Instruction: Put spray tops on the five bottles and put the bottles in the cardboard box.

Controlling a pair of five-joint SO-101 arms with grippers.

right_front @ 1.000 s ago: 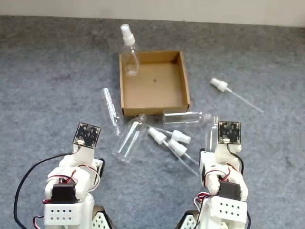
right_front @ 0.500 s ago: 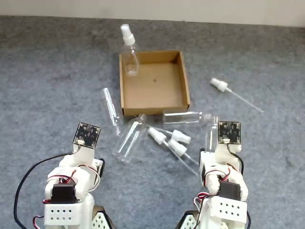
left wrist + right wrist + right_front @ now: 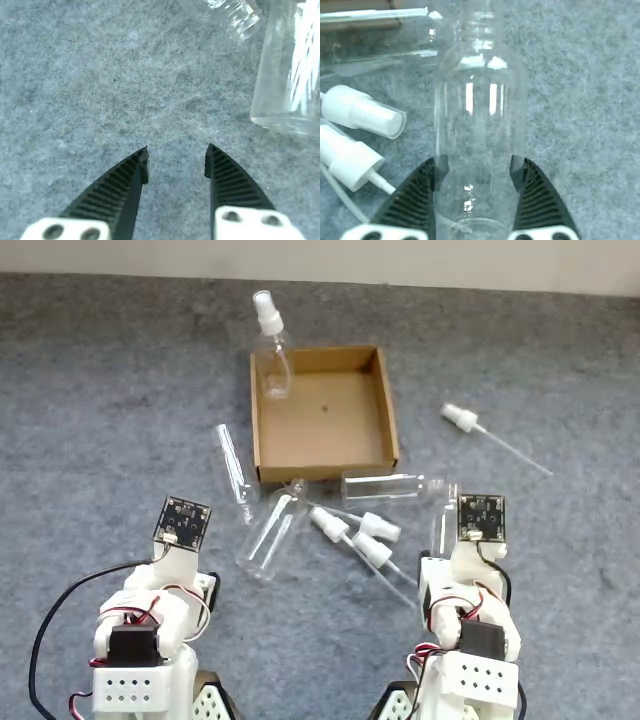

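The cardboard box (image 3: 387,420) lies open in the middle of the carpet. A clear bottle with a white spray top (image 3: 270,350) leans over its far left corner. Bare clear bottles lie left of the box (image 3: 232,470), in front of it (image 3: 392,487) and nearer the left arm (image 3: 272,530). Three loose spray tops (image 3: 355,535) lie between the arms and another (image 3: 462,418) lies right of the box. My right gripper (image 3: 477,167) is closed, its fingers either side of a lying bottle (image 3: 480,100). Over bare carpet my left gripper (image 3: 176,155) is open, beside a bottle base (image 3: 287,65).
Grey carpet (image 3: 120,390) covers the whole table, with free room at the far left and right. A pale wall edge runs along the back. The long dip tube of the spray top right of the box stretches toward the right.
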